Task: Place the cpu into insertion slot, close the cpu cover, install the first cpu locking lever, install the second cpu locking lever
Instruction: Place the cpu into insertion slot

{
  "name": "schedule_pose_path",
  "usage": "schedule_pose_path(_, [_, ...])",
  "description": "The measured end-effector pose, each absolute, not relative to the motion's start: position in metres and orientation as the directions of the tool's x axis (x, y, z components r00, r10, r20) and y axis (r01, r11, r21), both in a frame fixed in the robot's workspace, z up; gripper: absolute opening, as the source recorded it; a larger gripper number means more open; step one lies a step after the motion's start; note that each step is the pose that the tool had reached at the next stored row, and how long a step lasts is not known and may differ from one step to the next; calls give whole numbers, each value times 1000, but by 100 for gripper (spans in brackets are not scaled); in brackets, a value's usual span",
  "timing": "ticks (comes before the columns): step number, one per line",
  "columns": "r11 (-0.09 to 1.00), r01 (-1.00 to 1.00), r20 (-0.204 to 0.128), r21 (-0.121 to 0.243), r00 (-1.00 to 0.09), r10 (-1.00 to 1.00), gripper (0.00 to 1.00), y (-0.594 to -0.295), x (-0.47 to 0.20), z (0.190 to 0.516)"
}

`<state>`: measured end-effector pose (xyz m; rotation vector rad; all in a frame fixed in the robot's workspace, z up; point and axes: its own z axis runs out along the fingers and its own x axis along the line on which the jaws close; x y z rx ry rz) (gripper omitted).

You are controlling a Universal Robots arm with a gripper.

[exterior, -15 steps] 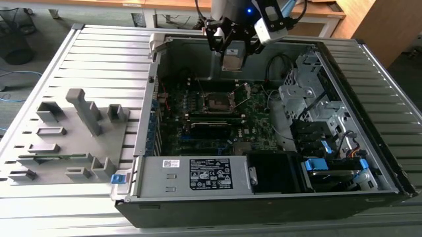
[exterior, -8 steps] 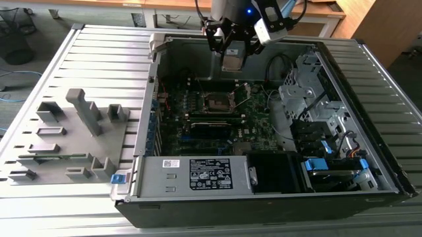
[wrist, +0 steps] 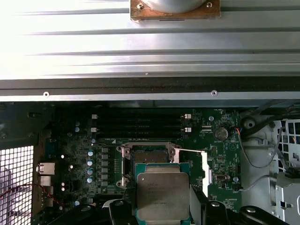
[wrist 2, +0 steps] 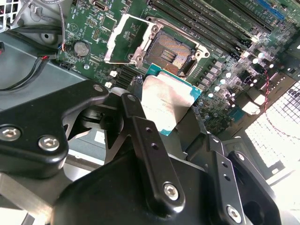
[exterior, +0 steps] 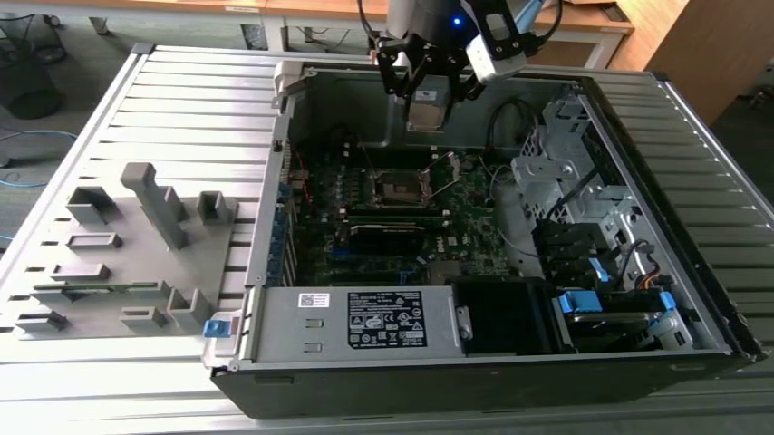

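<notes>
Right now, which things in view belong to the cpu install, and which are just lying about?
Job:
cpu, gripped by the gripper
insertion slot, empty
cpu cover, flipped open

Lying about:
memory slots
power supply
grey fixture tray, outside the case

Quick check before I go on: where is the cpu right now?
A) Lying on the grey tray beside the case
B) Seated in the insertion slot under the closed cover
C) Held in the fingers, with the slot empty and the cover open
C: the gripper holds the cpu between its fingers, up off the insertion slot, which shows bare contacts; the cpu cover stands flipped open beside it.
</notes>
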<state>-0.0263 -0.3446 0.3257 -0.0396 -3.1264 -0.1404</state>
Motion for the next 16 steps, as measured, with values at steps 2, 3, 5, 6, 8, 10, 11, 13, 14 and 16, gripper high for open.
schedule_pose_path(2, [996, 26, 13, 90, -1000, 25, 54, -345, -26, 326])
schedule_pose_path(3, [996, 26, 13, 90, -1000, 25, 54, -345, -26, 326])
schedule_pose_path(5, [996, 26, 13, 90, -1000, 25, 54, -345, -26, 325])
schedule_pose_path(6, [996, 26, 12, 90, -1000, 25, 54, -345, -26, 324])
schedule_pose_path(8, [996, 26, 11, 90, -1000, 25, 54, -345, -26, 322])
schedule_pose_path(10, [996, 25, 8, 90, -1000, 25, 54, -345, -27, 319])
schedule_pose_path(11, [996, 25, 7, 90, -1000, 25, 54, -345, -27, 318])
schedule_pose_path(13, [996, 25, 4, 90, -1000, 25, 54, -345, -27, 315])
schedule_pose_path(14, [996, 25, 3, 90, -1000, 25, 54, -345, -27, 314])
schedule_pose_path(16, [996, 25, 2, 90, -1000, 25, 54, -345, -27, 312])
